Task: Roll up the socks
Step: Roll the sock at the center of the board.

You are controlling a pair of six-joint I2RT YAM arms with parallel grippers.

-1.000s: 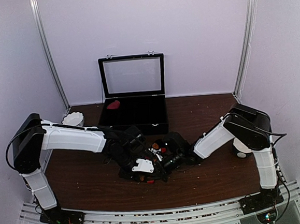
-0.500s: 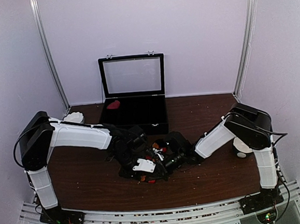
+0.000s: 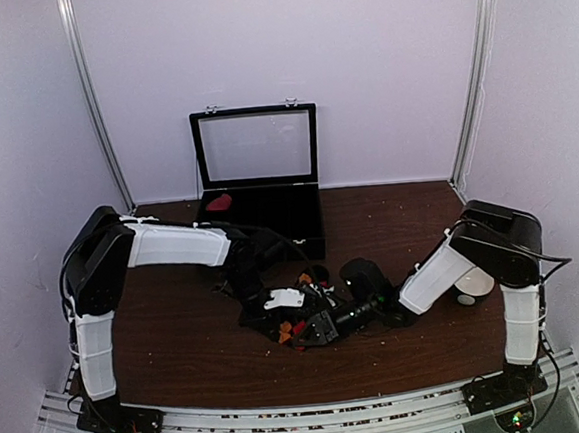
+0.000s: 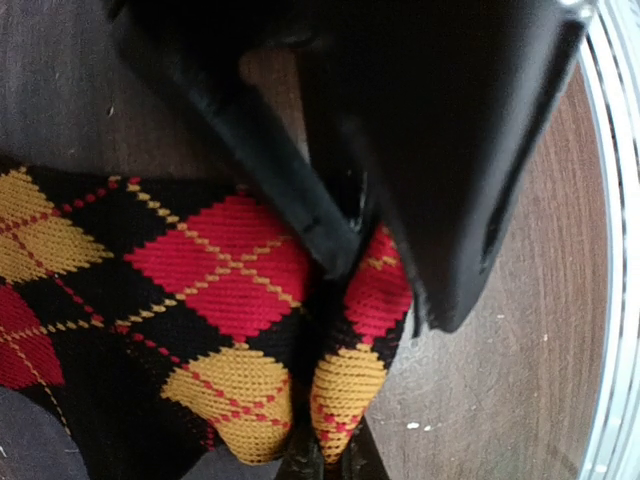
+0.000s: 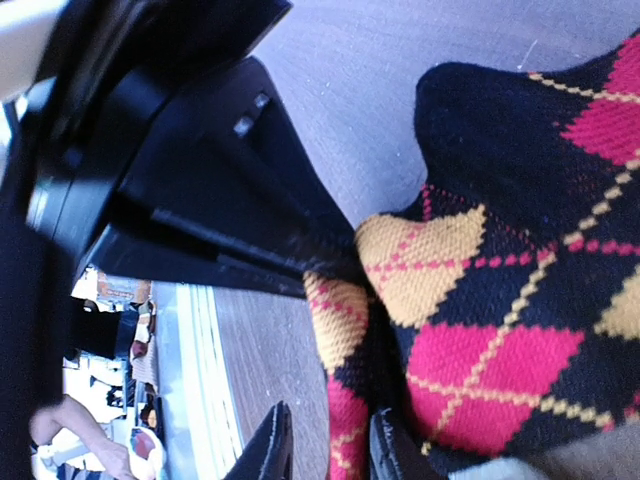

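The black sock with red and orange argyle diamonds (image 3: 291,328) lies bunched on the brown table between my two grippers. My left gripper (image 3: 282,315) is shut on a fold of it; the left wrist view shows the fold pinched between the tips (image 4: 333,458) and the sock (image 4: 215,270) spread out to the left. My right gripper (image 3: 316,329) meets it from the right, its fingers (image 5: 333,428) close around a narrow fold of the same sock (image 5: 500,300). The pink striped sock is not in view.
A black display case (image 3: 310,225) with its glass lid up stands at the back centre, with a red item (image 3: 218,202) inside. A white round object (image 3: 472,284) sits by the right arm. Crumbs are scattered on the table (image 3: 179,346).
Both grippers and the sock bundle have shifted right. The left arm has stretched out further and the right arm has drawn back.
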